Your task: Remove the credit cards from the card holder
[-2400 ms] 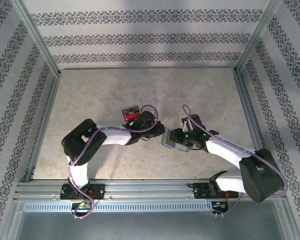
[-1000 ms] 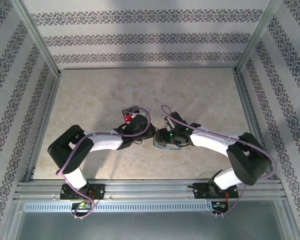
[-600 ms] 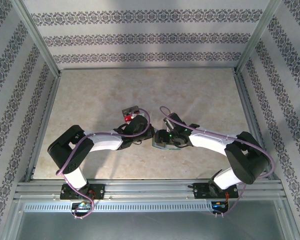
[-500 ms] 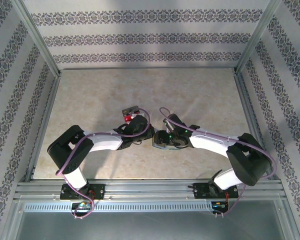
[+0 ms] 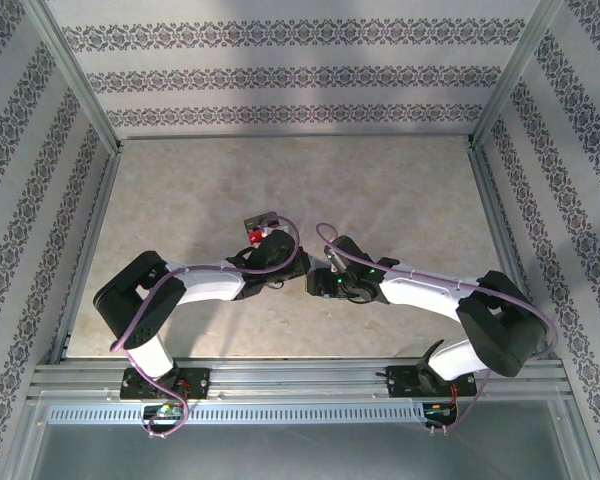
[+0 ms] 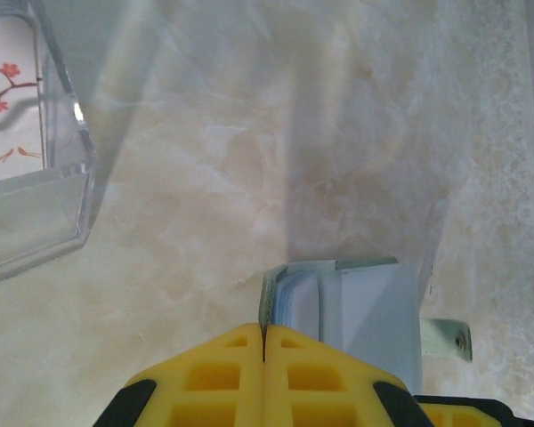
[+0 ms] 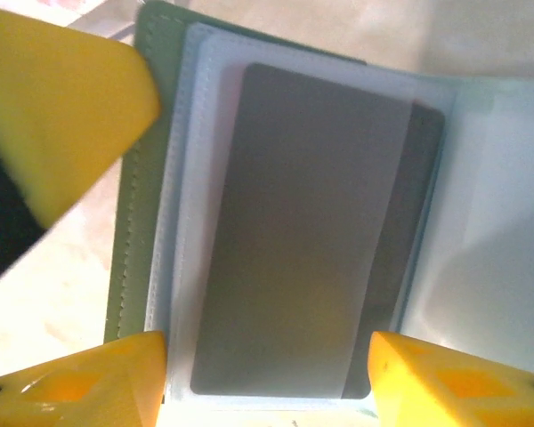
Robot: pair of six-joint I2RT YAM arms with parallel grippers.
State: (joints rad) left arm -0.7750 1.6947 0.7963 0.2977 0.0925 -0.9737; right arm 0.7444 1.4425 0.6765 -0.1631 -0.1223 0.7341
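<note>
Our left end effector (image 6: 264,336), yellow fingers pressed together on one edge of the soft pale teal two-panel card holder (image 6: 365,307), steadies it over the marbled beige surface (image 6: 249,160), near a clear plastic tray (image 6: 36,205). Our right end effector (image 7: 267,382) hangs spread either side of the thin dark grey plastic credit card (image 7: 303,231) lodged in its slot. We judge extraction is only beginning: next, close on the card's exposed edge and slide it free.

Figure: we view a pale, marble-patterned table (image 5: 280,170) enclosed on three sides by white walls (image 5: 300,75) with grey floral bands. Aluminium frame posts (image 5: 75,75) mark the corners, and a slotted rail (image 5: 300,412) runs along the near edge.
</note>
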